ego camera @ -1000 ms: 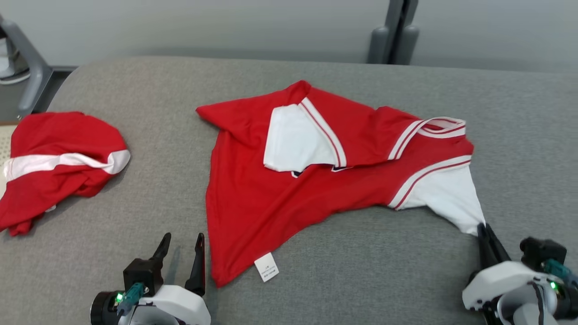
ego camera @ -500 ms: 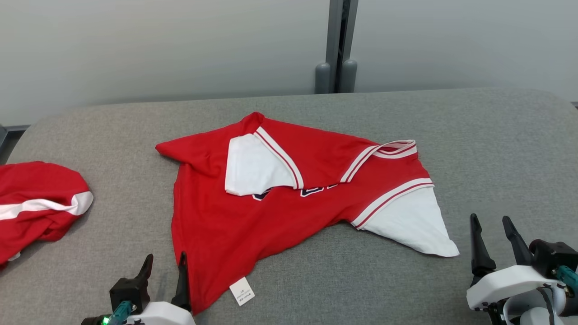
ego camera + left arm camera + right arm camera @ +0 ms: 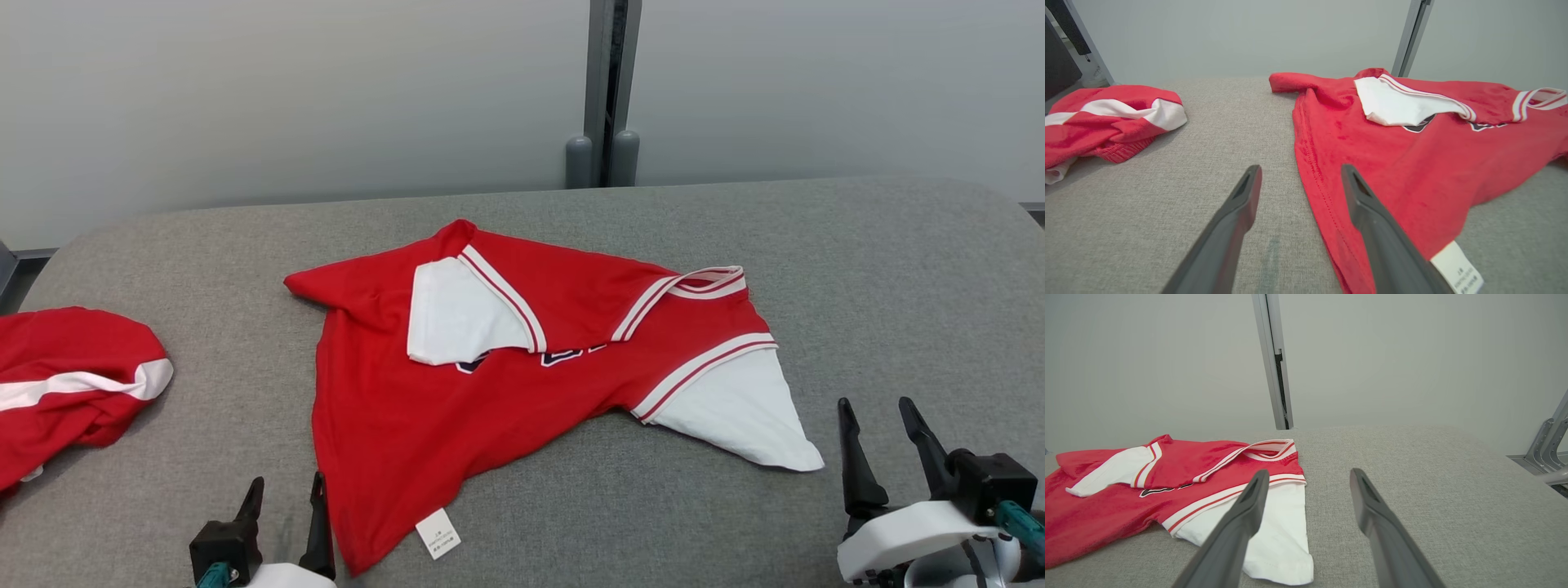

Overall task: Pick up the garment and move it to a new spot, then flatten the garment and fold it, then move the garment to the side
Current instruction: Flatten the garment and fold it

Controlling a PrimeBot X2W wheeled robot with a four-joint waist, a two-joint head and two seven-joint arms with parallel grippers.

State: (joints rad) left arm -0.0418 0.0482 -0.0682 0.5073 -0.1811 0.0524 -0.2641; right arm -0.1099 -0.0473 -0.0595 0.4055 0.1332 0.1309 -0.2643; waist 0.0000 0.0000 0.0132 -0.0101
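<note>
**Item.** The red-and-white jersey (image 3: pixel 457 425) lies centre frame in the head view, on the grey padded bench (image 3: pixel 898 269). Neither pincer grips it.

**Condition.** Not flat. The upper part is folded down across the chest and covers part of the dark lettering (image 3: pixel 563 356). The folded sleeve (image 3: pixel 457 318), white, lies doubled over the body at upper centre. The trailing sleeve (image 3: pixel 735 416), also white, runs to a point at lower right. The hem corner with its label (image 3: pixel 438 533) points toward the bottom edge.

**Pincers.** Left pincer (image 3: pixel 286 480): spread, empty, lower left, just beside the hem edge. Right pincer (image 3: pixel 873 403): spread, empty, lower right, near the tip of the trailing sleeve but apart from it.

**Other.** A second red garment (image 3: pixel 73 367), bunched, sits at far left, well apart.

**Assessment.** Placement appears done, so flattening is judged the step in hand.

**Recommendation.**
- Take the fold-over by its free edge, pinching 1 layer only, and draw it toward the top of the frame.
- Then pull the folded sleeve outward.
- Hold the hem with the left pincer so the body does not slide.

**Risk.** Soft cloth is likely to bunch if dragged from 1 corner.
</note>
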